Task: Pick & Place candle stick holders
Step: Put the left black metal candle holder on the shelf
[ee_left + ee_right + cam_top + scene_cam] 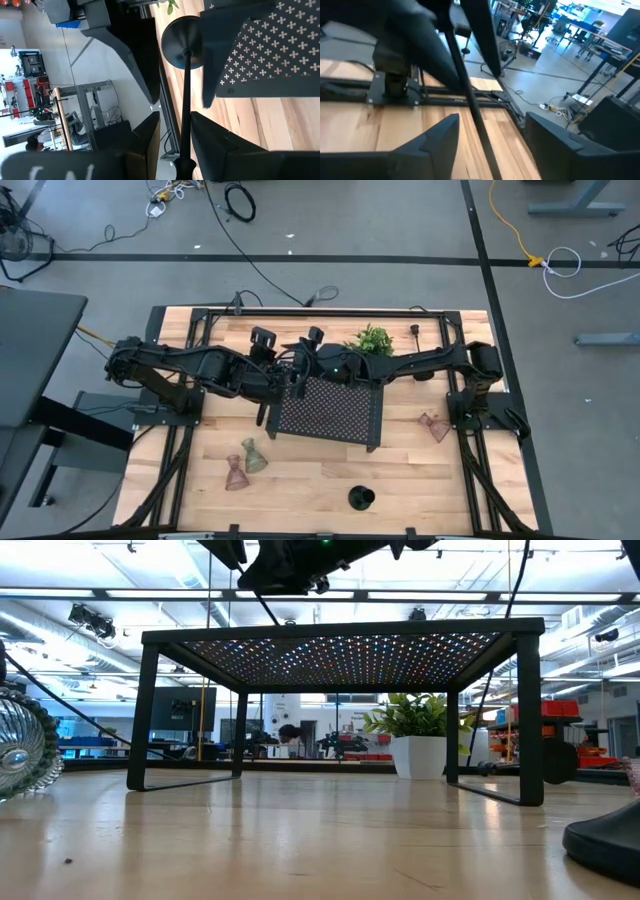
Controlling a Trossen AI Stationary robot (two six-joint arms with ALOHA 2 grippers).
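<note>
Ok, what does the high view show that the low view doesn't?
Only high: most of both arms, and floor cables. Only low: the plant's white pot, the space under the tray, and the room behind. Both: the tray, the plant, and the black holder at the front.

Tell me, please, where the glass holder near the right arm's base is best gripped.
Probably across its narrower part, from straight above: the glass holder seems to lie on its side, flaring wide at one end, with the arm's base and rail close on its right.
</note>
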